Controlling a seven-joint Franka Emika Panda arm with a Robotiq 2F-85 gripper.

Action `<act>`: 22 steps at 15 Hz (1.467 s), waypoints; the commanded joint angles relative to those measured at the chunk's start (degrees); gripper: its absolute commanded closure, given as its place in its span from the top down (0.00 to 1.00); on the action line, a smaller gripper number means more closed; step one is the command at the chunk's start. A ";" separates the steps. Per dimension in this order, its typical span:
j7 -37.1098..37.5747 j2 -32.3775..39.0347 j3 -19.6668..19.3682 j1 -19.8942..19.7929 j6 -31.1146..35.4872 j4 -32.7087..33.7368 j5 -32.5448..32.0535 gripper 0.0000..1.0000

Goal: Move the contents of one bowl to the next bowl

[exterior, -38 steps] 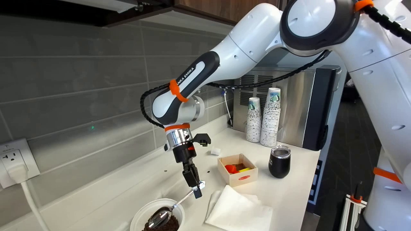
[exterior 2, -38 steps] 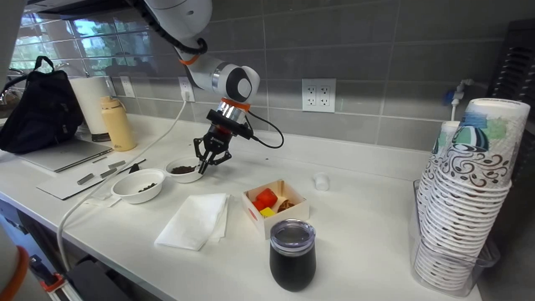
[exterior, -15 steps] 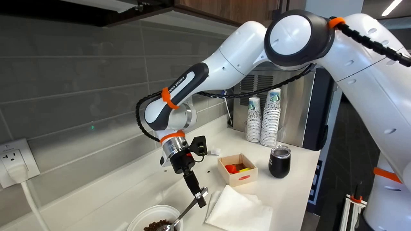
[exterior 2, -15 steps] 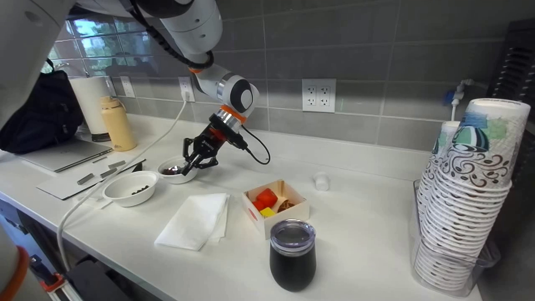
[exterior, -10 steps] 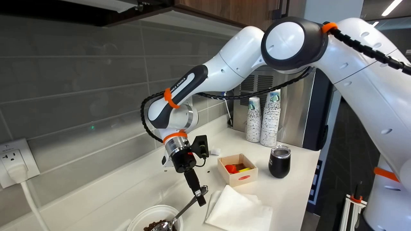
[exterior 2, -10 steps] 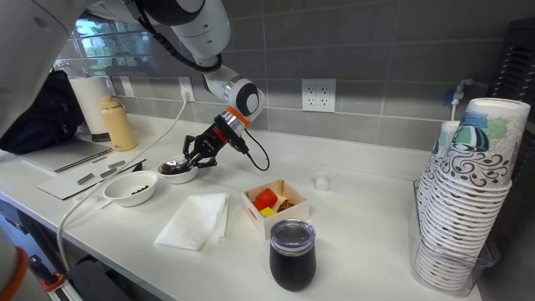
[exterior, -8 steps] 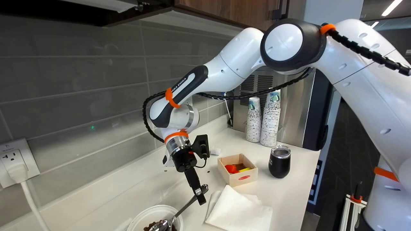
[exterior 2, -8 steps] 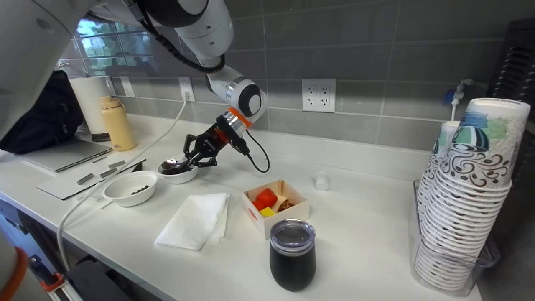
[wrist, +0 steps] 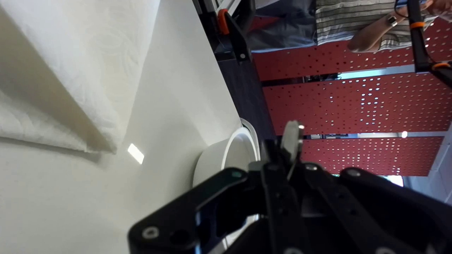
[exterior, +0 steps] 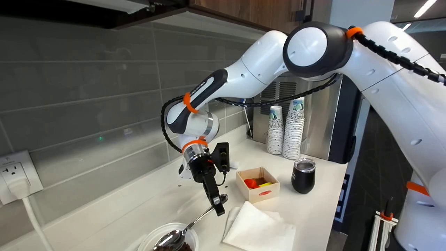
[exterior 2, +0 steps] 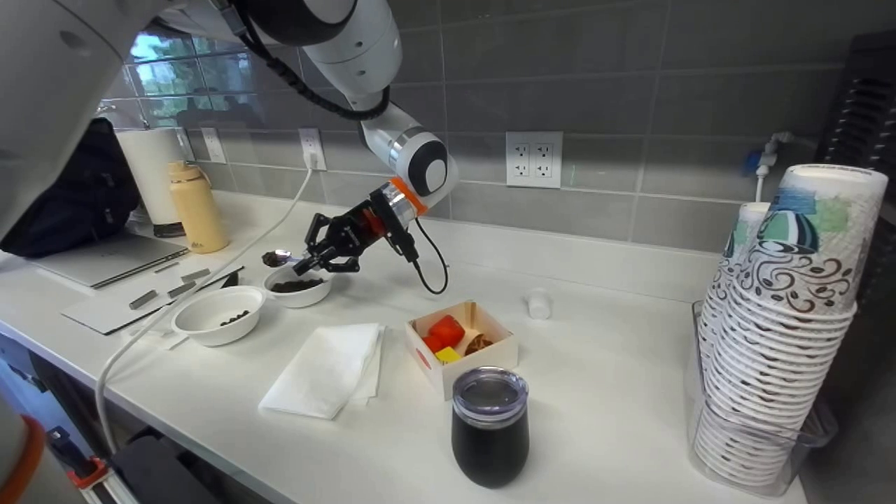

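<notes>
Rising since a moment ago: lifting the spoon (exterior: 176, 237) higher over the fuller bowl (exterior 2: 297, 300) and tipping the gripper (exterior: 218, 206) flatter. Gripping the spoon, closed up tight on it. Finding the task's dark brown bits (exterior 2: 297, 285) lying mostly in the fuller bowl; spotting only a small patch (exterior 2: 235, 318) in the nearly bare bowl (exterior 2: 213, 336) just beside.

Judging progress early: probably scooping from fuller to barer, with much more left to carry than delivered. Not pouring yet. Likely needing to bring the spoon across level, tip it out, then return for several more scoops.

Struggling to read the spoon's load: making out a dark brown lump (exterior 2: 270, 260) on it in an exterior view, yet not ruling out mirrored bits amid glare. Losing the fuller bowl's lower part past the bottom edge of an exterior view, and missing the nearly bare bowl there. Catching a white bowl (wrist: 210, 162) in the wrist view without telling which; seeing no bits there, with the gripper blocking.
</notes>
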 commanded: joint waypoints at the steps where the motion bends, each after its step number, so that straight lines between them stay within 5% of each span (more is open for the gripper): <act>1: -2.40 -1.50 -0.11 -0.28 -2.25 -1.30 1.83 0.01; 10: -2.60 -5.82 -0.83 1.59 1.24 -8.30 0.62 0.01; 22: 1.24 -12.23 -2.07 4.15 15.26 -18.52 -0.63 0.01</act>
